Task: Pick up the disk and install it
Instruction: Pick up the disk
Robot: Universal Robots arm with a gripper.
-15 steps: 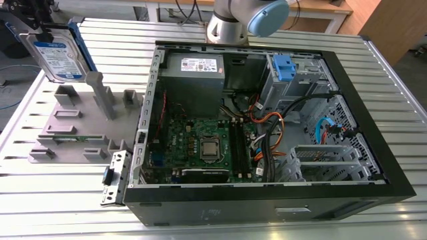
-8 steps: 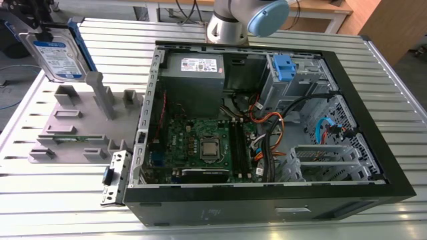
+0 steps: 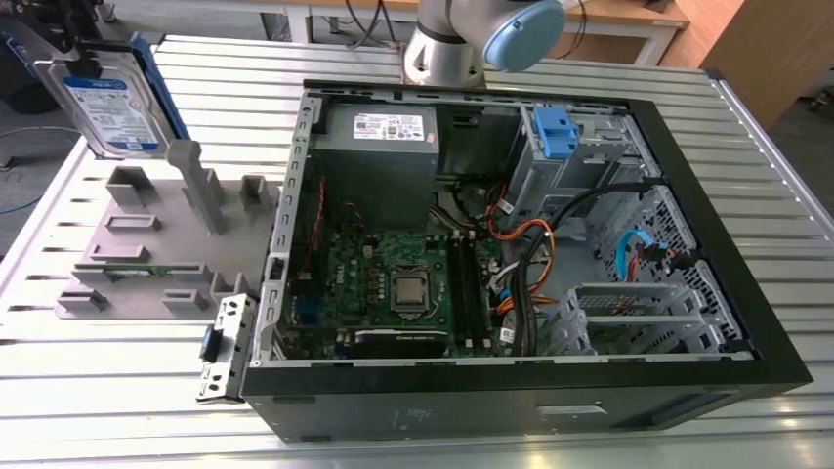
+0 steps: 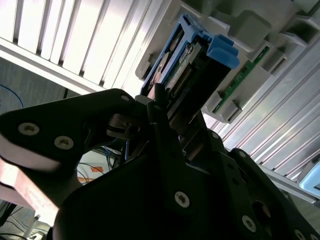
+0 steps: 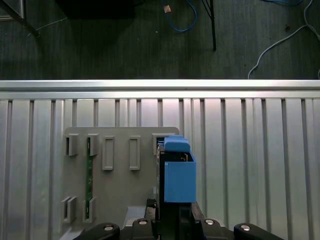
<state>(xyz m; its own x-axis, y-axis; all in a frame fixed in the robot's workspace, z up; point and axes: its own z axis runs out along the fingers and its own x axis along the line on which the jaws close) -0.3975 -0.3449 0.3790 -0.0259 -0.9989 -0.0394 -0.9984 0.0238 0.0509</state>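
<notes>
Slatted metal counter w/ 1 open PC case and grey fixture. At exterior view's left, the disk hangs upright over the fixture, claw clamped tight on it.

Counts one pincer, clamped on one disk. Just below the pincer, counts one grey slotted holder plate, carrying one thin green circuit strip. Well apart from the pincer, counts one open computer case. Inside it, counts one grey metal box with one white sticker, one blue latch handle, one green mainboard and one processor set in its middle. Adds one arm behind the case, and one ribbed metal tabletop beneath everything.
</notes>
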